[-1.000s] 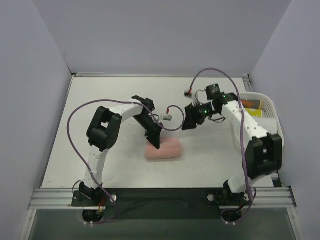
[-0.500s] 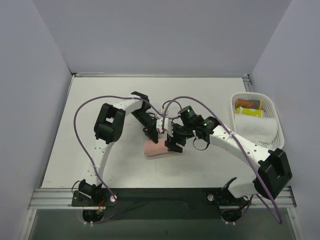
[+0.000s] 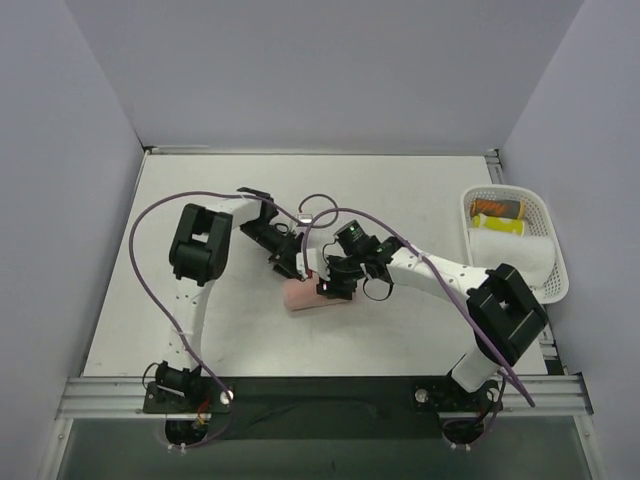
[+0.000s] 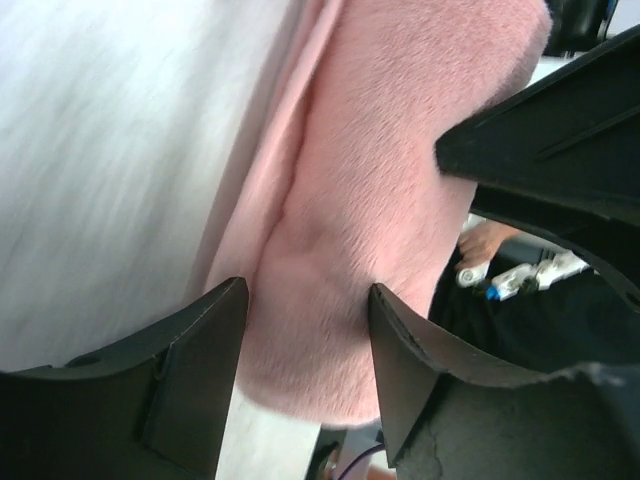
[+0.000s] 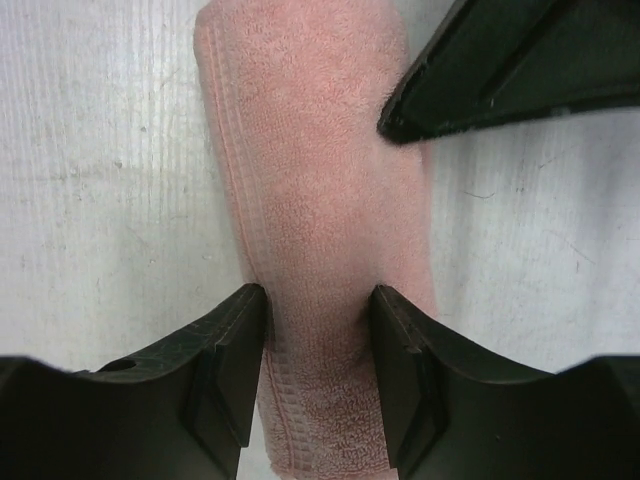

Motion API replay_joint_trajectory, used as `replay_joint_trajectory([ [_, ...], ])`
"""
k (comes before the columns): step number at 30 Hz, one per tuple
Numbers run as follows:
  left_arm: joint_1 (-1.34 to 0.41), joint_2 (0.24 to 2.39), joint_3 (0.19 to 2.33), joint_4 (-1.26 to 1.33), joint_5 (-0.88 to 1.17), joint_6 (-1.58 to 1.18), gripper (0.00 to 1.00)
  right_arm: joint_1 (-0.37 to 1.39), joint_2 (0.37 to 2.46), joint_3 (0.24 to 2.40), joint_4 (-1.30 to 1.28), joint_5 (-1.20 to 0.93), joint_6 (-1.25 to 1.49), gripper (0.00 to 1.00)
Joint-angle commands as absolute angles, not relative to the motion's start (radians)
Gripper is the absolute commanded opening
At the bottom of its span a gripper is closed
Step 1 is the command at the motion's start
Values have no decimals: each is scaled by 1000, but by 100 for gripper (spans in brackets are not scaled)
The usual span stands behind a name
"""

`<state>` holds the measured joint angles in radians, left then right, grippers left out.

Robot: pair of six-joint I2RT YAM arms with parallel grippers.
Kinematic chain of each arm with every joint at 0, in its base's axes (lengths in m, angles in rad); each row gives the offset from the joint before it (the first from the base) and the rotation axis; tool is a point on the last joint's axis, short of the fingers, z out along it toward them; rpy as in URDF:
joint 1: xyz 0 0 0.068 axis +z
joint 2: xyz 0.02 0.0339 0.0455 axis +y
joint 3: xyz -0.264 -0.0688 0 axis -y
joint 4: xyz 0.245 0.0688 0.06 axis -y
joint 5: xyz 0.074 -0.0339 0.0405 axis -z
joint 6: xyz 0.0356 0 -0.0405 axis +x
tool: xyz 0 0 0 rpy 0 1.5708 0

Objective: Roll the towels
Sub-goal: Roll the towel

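The pink towel (image 3: 308, 298) lies rolled into a short log near the middle of the tabletop (image 3: 200, 200), its long axis running left to right in the top view. Both arms meet over it. The right hand (image 5: 320, 292) straddles the roll near 1 end. Its 2 fingers (image 5: 225, 370) press into the terry on either side, clenched on the pink towel. The left hand (image 4: 308, 290) straddles the same roll from the far side, with pink cloth filling the gap between its fingers. I cannot tell whether it squeezes or merely brackets the roll. Each wrist view shows a dark finger of the other hand just beside the roll. The white towel (image 3: 515, 258) sits in the basket (image 3: 466, 212) at the right edge, well apart from the hands.
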<state>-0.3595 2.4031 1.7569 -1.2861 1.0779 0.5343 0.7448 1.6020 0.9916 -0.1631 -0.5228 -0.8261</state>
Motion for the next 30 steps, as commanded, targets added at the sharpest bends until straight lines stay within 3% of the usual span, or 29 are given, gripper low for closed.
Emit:
replay_joint_trajectory([
  [1, -270, 2278, 1651, -1056, 1003, 413, 62, 726, 1654, 995, -282, -546, -762, 42],
  [13, -179, 1909, 1174, -648, 966, 9, 72, 657, 1781, 1152, -373, -604, -631, 41],
  [20, -196, 1871, 1029, -297, 997, -277, 78, 649, 1799, 1178, -380, -609, -612, 42],
  [25, -230, 1888, 1005, -197, 1038, -345, 77, 649, 1818, 1196, -382, -589, -591, 43],
  [30, -221, 1835, 864, 167, 1095, -569, 77, 649, 1828, 1207, -385, -583, -581, 43],
])
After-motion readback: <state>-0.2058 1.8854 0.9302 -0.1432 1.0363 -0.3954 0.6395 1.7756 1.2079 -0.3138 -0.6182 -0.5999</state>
